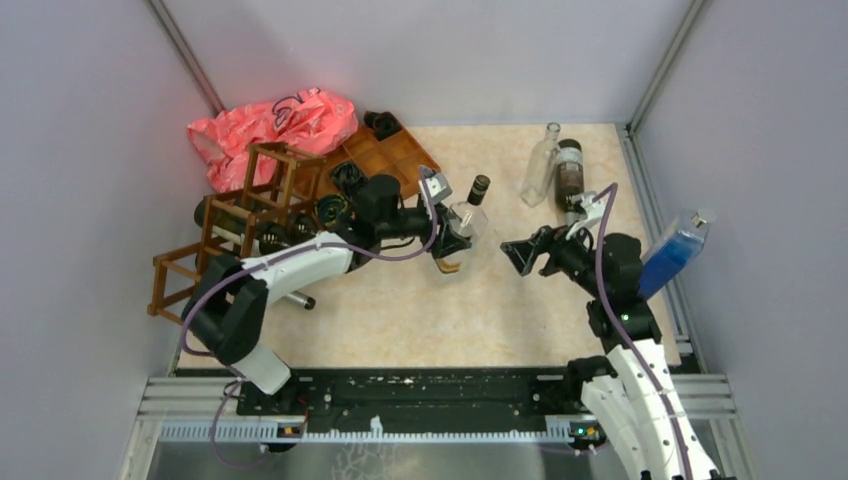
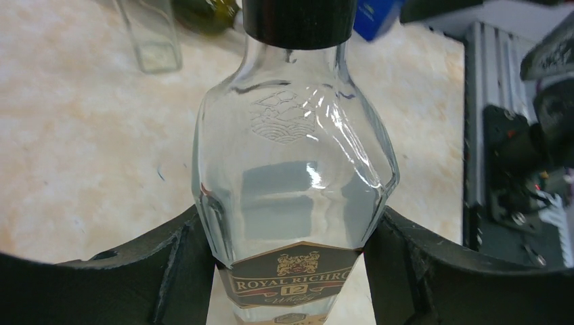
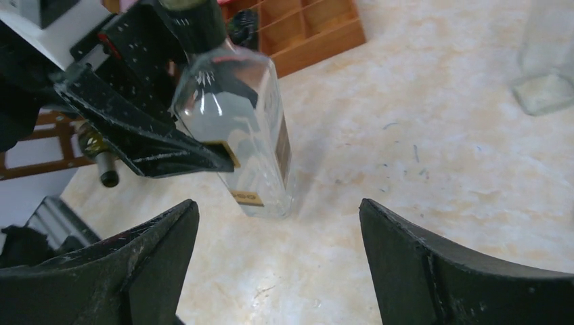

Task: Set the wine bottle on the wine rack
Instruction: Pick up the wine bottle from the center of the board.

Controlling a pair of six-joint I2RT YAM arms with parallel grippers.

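The wine bottle (image 1: pixel 468 215) is clear glass with a black cap and a dark gold-lettered label. It is held up over the middle of the table, a little tilted. My left gripper (image 1: pixel 455 240) is shut on it, with a black finger pressed against each side of its body (image 2: pixel 294 162) at label height. My right gripper (image 1: pixel 522 255) hangs open to the right of the bottle, facing it and apart from it. In the right wrist view the bottle (image 3: pixel 244 135) is beyond the wide-open right gripper (image 3: pixel 277 257). The dark brown wine rack (image 1: pixel 272 150) stands at the left.
Dark bottles (image 1: pixel 240 215) lie at the rack. A pink plastic bag (image 1: pixel 275 125) and an orange-brown compartmented tray (image 1: pixel 390 155) are at the back. An empty clear bottle (image 1: pixel 540 165) and a dark bottle (image 1: pixel 570 170) lie at the back right. A blue bottle (image 1: pixel 672 255) leans on the right wall.
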